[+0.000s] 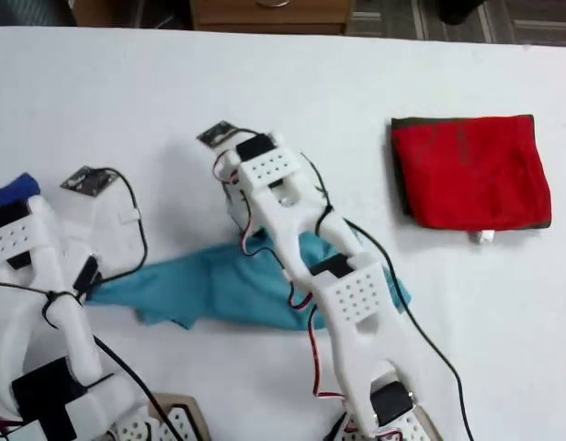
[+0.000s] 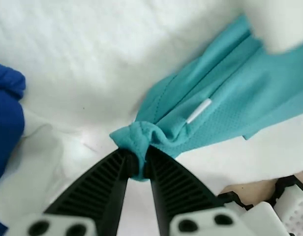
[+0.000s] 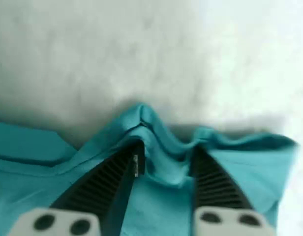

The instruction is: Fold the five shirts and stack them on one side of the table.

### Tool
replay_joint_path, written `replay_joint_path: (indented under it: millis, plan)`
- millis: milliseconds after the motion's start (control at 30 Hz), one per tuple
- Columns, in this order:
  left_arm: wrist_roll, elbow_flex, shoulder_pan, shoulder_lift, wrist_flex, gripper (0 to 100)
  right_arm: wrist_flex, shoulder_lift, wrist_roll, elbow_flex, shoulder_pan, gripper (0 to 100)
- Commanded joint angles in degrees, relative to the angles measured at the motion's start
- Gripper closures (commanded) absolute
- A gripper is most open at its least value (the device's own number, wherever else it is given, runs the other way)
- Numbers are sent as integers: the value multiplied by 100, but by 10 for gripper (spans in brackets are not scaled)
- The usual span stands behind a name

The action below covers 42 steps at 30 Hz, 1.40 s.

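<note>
The left gripper (image 2: 139,164) clamps a corner of the crumpled teal fabric shirt (image 2: 230,98) on the white counter (image 1: 265,73) — the right gripper (image 3: 167,148), fingers apart, straddles a fold.

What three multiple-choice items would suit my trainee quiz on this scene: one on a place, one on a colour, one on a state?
1. Where is the folded red shirt?
A) On the table, apart from the teal shirt
B) Under the teal shirt
C) In the left jaws

2. What colour is the shirt both arms touch?
A) Red
B) Teal
C) Yellow

3. How are the left jaws?
A) Wide open in the air
B) Shut on a bunched teal shirt edge
C) Shut on the red shirt

Answers:
1 A, bare table separates them in the high view.
2 B, both wrist views show teal cloth at the jaws.
3 B, the left wrist view shows cloth pinched between them.
</note>
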Motion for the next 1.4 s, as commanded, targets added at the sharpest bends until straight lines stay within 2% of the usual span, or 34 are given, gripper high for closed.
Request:
replay_joint_path:
  millis: [0,133,233,533,800,933,1133,1367]
  plan:
    - [-9,-22,-53,-229,-97,973,31,-224,-26,9,92,974]
    - [18,-127,0,-211,-176,973,31,-936,18,9,523,980]
    - [457,-725,264,-211,202,974,48,-1675,18,9,919,980]
    - [1345,-3767,1459,-149,1486,974,-75,-3899,26,9,1974,981]
    - [1688,-6949,1565,905,2101,974,-382,-5112,26,-554,2352,981]
    - [1688,-7881,1565,1213,2127,974,-101,-5262,26,-1073,2308,981]
    - [1688,-7978,1609,1204,2145,975,251,-5262,26,-1301,2299,981]
    - [1679,-5982,1714,1204,2145,974,1059,-5112,18,-712,2044,981]
